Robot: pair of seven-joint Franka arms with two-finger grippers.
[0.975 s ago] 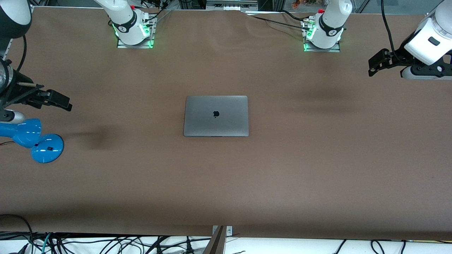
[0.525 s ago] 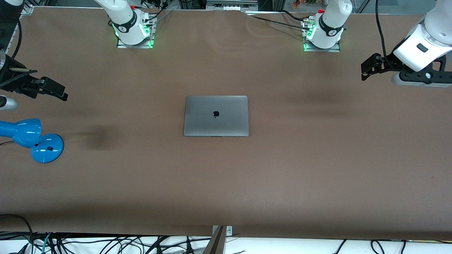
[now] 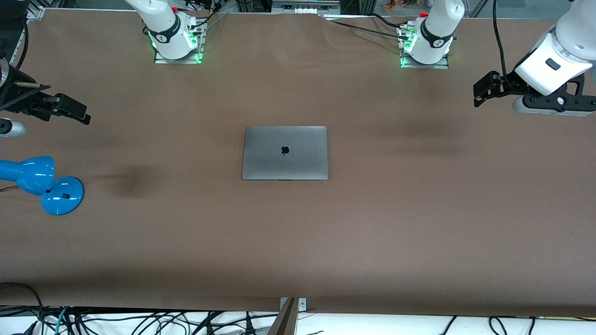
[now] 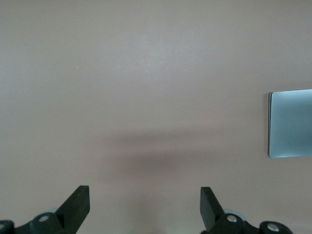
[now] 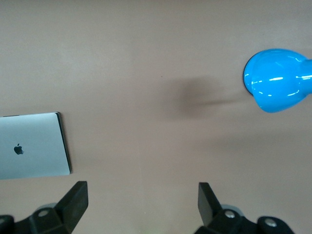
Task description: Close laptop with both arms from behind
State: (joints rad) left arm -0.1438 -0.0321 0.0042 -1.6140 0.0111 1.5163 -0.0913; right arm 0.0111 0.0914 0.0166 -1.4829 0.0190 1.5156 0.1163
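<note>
The space-grey laptop (image 3: 285,152) lies shut and flat in the middle of the brown table, dark apple logo up. It also shows in the left wrist view (image 4: 291,124) and the right wrist view (image 5: 32,145). My left gripper (image 3: 482,88) hangs open and empty in the air over the left arm's end of the table; its wrist view (image 4: 145,204) shows only bare table between the fingers. My right gripper (image 3: 74,113) hangs open and empty over the right arm's end of the table, well away from the laptop; it also shows in its wrist view (image 5: 143,202).
A blue desk lamp (image 3: 44,181) stands near the right arm's end, under and nearer the camera than the right gripper; its head shows in the right wrist view (image 5: 277,79). The arm bases (image 3: 174,39) (image 3: 426,44) stand along the table's top edge. Cables hang at the front edge.
Both grippers have moved a little. The right gripper shifted slightly toward the table's top edge; the left gripper shifted slightly toward the middle. The laptop has not moved.
</note>
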